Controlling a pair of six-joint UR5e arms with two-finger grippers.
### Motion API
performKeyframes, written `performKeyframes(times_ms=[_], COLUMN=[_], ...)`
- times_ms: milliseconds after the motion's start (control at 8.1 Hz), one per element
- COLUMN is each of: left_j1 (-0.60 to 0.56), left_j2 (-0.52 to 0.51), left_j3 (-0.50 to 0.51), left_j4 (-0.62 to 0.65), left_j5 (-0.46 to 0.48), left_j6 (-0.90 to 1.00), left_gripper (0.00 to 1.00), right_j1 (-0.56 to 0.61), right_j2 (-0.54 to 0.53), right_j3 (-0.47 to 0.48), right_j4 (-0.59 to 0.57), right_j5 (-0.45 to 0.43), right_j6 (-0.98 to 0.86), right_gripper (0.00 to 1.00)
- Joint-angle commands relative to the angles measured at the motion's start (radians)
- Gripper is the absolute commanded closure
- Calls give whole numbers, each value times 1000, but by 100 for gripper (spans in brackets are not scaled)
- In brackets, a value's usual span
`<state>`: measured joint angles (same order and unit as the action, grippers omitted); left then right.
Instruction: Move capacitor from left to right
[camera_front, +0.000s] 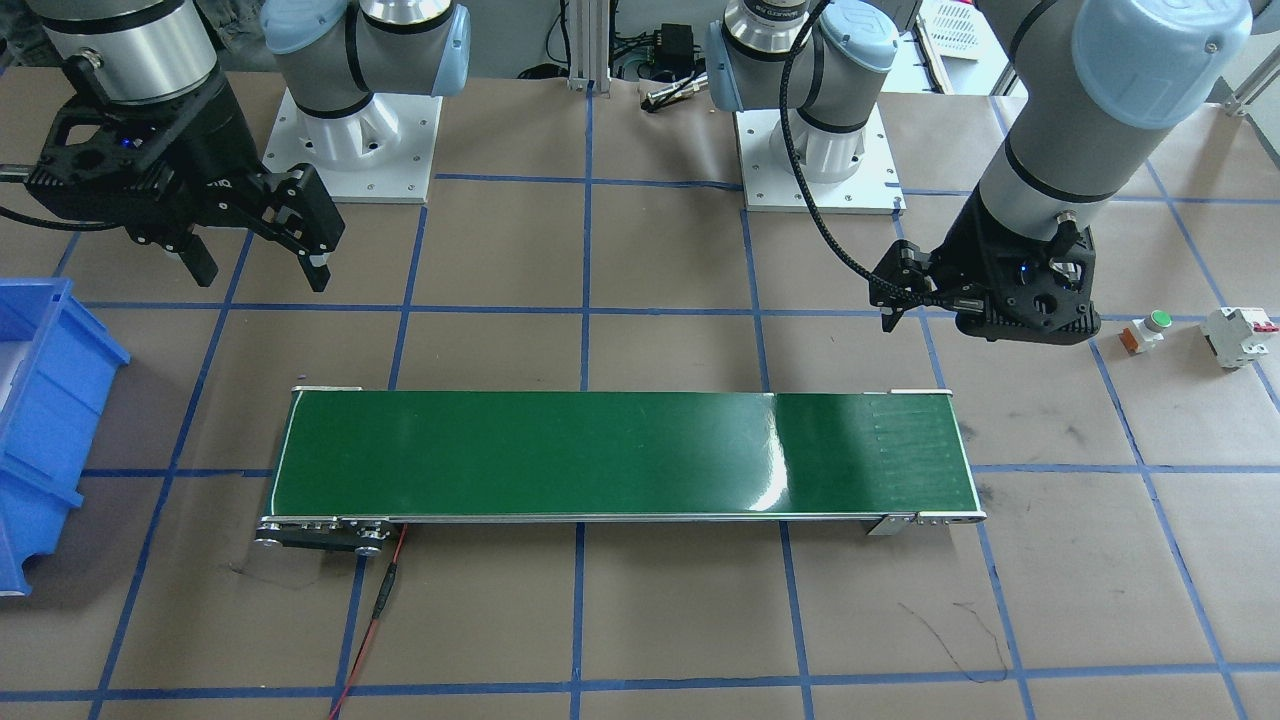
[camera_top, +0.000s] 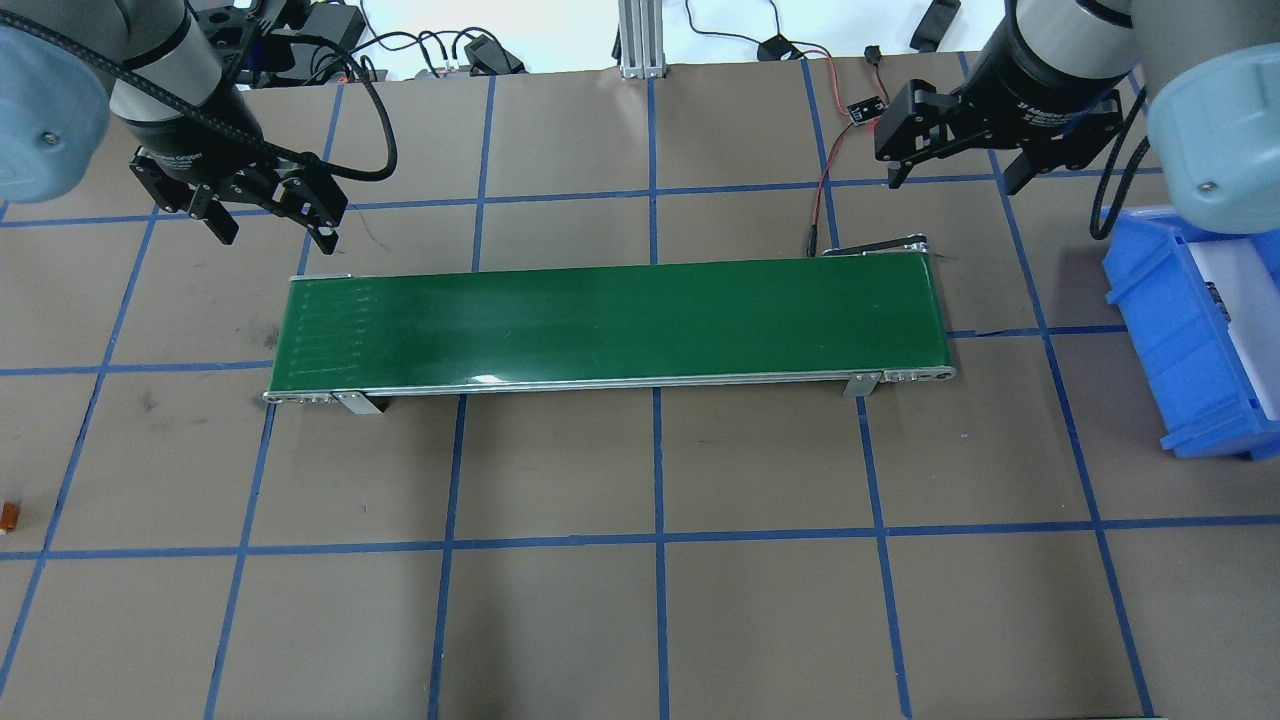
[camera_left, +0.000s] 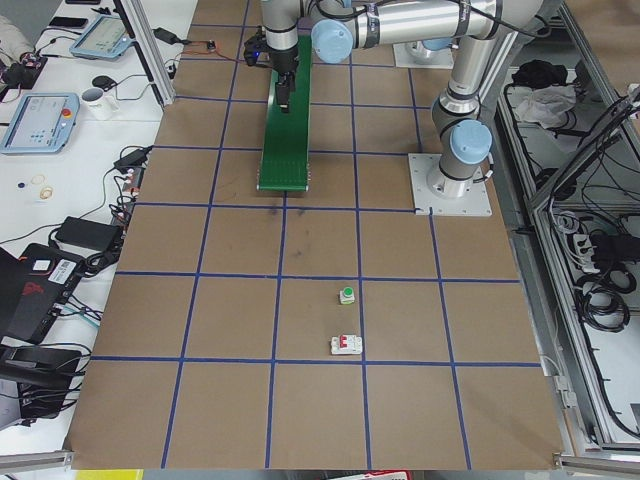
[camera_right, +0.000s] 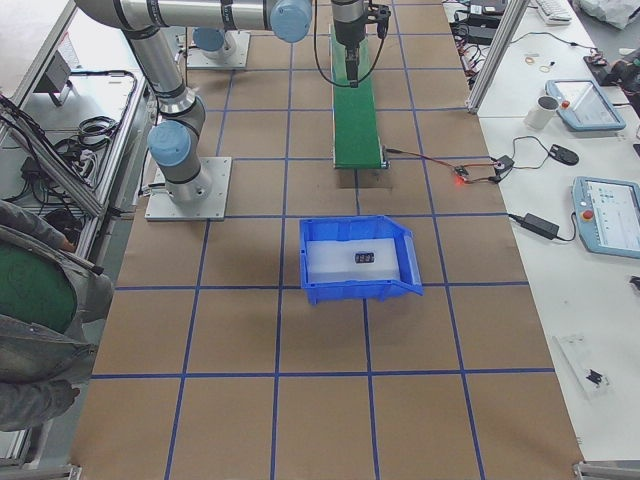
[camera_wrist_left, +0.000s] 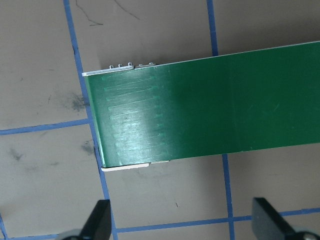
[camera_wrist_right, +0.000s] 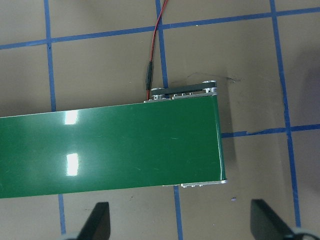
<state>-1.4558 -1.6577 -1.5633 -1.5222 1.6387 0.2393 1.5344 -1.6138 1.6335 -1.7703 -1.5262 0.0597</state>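
A small dark capacitor (camera_right: 364, 257) lies on the white floor of the blue bin (camera_right: 365, 290), as the exterior right view shows. My left gripper (camera_top: 272, 230) is open and empty, hovering just beyond the left end of the green conveyor belt (camera_top: 610, 320). The left wrist view shows its fingertips (camera_wrist_left: 98, 220) wide apart over bare table. My right gripper (camera_top: 955, 178) is open and empty above the table behind the belt's right end. Its fingertips (camera_wrist_right: 96, 220) are also spread apart.
The blue bin (camera_top: 1170, 330) stands on the table to the right of the belt. A white push button with a green cap (camera_front: 1150, 328) and a white circuit breaker (camera_front: 1238, 335) sit on the robot's far left. A red wire (camera_top: 825, 190) runs to the belt's right end.
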Motion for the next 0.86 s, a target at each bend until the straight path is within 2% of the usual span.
performKeyframes(times_ms=[0,741], left_j1=[2,2], left_j2=[1,-1], left_j3=[0,2], left_j4=[-4,-3], left_j5=[1,0], left_j6=[0,0], left_gripper=[0,0], right_j1=[21,21], right_j2=[6,8], right_j3=[0,0], right_j4=[-8,-8], right_j5=[-6,-11], right_j6=[19,2], right_gripper=[0,0])
